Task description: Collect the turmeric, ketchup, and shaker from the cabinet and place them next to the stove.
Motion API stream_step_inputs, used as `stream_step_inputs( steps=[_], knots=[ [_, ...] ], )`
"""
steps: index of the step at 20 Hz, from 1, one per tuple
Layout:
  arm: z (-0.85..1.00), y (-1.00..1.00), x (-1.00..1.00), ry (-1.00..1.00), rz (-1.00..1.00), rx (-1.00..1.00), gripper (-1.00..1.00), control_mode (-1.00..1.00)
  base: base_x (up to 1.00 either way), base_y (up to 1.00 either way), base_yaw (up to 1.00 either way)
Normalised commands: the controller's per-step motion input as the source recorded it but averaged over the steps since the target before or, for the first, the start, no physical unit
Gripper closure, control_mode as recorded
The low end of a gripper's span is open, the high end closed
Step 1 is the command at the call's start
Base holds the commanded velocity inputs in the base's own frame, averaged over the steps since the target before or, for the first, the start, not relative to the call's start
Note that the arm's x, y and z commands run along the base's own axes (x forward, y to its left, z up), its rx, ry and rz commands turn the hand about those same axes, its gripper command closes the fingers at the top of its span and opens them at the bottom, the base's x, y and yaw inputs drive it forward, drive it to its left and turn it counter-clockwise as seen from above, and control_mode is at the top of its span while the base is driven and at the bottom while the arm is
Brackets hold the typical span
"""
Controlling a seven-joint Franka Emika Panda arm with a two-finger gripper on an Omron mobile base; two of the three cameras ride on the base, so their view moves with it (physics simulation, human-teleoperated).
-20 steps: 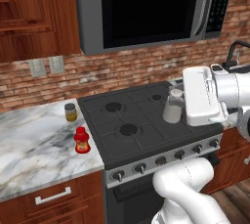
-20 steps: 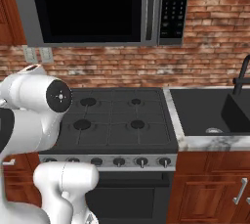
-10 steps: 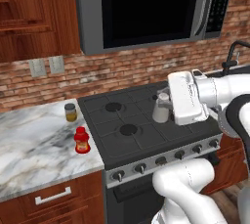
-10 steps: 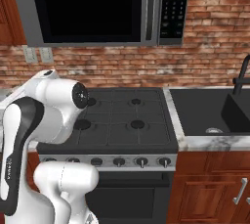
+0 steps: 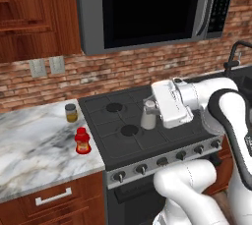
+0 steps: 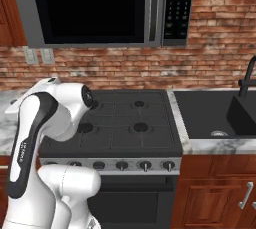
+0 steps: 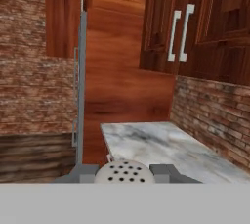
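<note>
My gripper [image 5: 150,105] is shut on the pale shaker [image 5: 147,120], which hangs upright over the middle of the black stove [image 5: 113,121]. In the hand view the shaker's perforated top [image 7: 124,173] sits between the two fingertips [image 7: 86,173]. The turmeric jar [image 5: 71,112] stands on the marble counter [image 5: 34,145] just left of the stove. In front of it stands the red ketchup bottle [image 5: 82,141]. The fridge [image 7: 117,71], with its long grey bar handle [image 7: 81,86], rises beyond the counter's far end [image 7: 146,142].
A black-doored microwave [image 5: 142,8] hangs above the stove. Wall cupboards with paired handles [image 7: 178,32] sit over the counter. A sink [image 6: 240,118] with a dark faucet [image 6: 247,80] lies right of the stove [image 6: 140,118]. My arm [image 6: 50,118] hides the stove's left side.
The arm has carried the shaker leftward over the cooktop, towards the counter with the jar and bottle. The gripper has stayed shut on it.
</note>
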Motion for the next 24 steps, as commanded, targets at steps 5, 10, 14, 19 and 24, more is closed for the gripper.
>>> stream_step_inputs(
  steps=[5,10,14,19,24],
  knots=[
    [-0.22,0.46,0.62,0.10,0.06,0.00,1.00,-1.00,0.00,0.00,0.00],
    [-0.18,0.20,0.58,0.01,0.06,0.00,1.00,-1.00,0.00,0.00,0.00],
    [-0.25,0.16,0.47,0.00,0.04,0.00,1.00,-1.00,0.00,0.00,0.00],
    [-0.31,0.22,0.43,-0.02,0.03,0.00,1.00,-1.00,0.00,0.00,0.00],
    [-0.32,0.24,0.35,-0.02,0.01,0.00,1.00,-1.00,0.00,0.00,0.00]
  ],
)
